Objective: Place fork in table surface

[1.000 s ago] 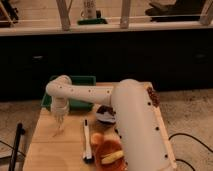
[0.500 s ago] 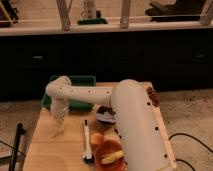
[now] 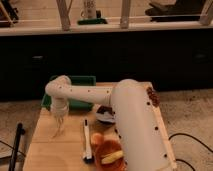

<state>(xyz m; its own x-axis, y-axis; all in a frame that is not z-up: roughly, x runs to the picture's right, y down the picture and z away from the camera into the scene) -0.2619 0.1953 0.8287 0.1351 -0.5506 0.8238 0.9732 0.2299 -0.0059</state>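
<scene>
My gripper (image 3: 59,120) hangs from the white arm (image 3: 130,120) and points down over the left part of the light tan wooden table surface (image 3: 55,152), just in front of the green tray (image 3: 80,80). A slim pale shape, apparently the fork (image 3: 58,132), reaches from the gripper down to the tabletop. I cannot tell whether it is held or resting on the wood.
A long white-handled, black-tipped utensil (image 3: 86,140) lies to the right of the gripper. A dark bowl (image 3: 104,116) and orange and yellow toy food (image 3: 107,152) sit beside the arm. A black pole (image 3: 17,145) stands at the table's left edge.
</scene>
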